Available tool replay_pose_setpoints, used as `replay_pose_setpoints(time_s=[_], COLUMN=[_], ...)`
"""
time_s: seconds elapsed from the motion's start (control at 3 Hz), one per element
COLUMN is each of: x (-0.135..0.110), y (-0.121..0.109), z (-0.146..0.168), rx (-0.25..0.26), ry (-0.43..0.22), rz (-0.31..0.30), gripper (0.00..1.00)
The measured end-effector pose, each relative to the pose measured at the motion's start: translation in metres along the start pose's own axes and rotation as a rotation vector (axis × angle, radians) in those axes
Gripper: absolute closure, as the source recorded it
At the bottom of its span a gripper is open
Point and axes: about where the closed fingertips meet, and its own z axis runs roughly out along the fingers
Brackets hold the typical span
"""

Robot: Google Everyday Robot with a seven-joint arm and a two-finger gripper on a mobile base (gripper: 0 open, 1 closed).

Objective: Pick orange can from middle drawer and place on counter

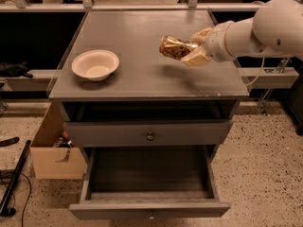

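Item 1. End effector [192, 47]: two cream-coloured fingers on a white arm [265, 27] that reaches in from the right edge of the view. It is over the right-hand part of the tabletop. The fingers are opening around the orange can, one above it and one below.

Item 2. Orange can [173, 48]: small, dented, shiny golden-orange and brown. It is on its side in the end effector with its free end pointing left. It appears clear of the surface, and its shadow falls on the tabletop just below it.

Item 3. Tabletop [142, 27]: flat grey top of the drawer cabinet, slightly glossy, with a worn pale front edge.

Item 4. Cream bowl [95, 64]: upright on the left part of the tabletop, well apart from the can.

Item 5. Upper drawer [118, 134]: shut, with a plain grey front and a small round knob at its centre. A dark recess lies above it.

Item 6. Middle drawer [149, 209]: below the upper drawer and pulled out toward the camera. Its dark inner floor is showing.

Item 7. Cardboard box [52, 160]: on the speckled floor [265, 174], just beside the cabinet's left side.
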Motion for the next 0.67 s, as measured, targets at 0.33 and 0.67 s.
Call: replay_pose_setpoints(time_s=[0.33,0.67], x=[0.0000,0.0000], y=[0.0000,0.0000], z=[0.0000,0.0000], rx=[0.000,0.000], ry=[0.000,0.000], rz=[0.000,0.000], gripper=[0.34,0.11])
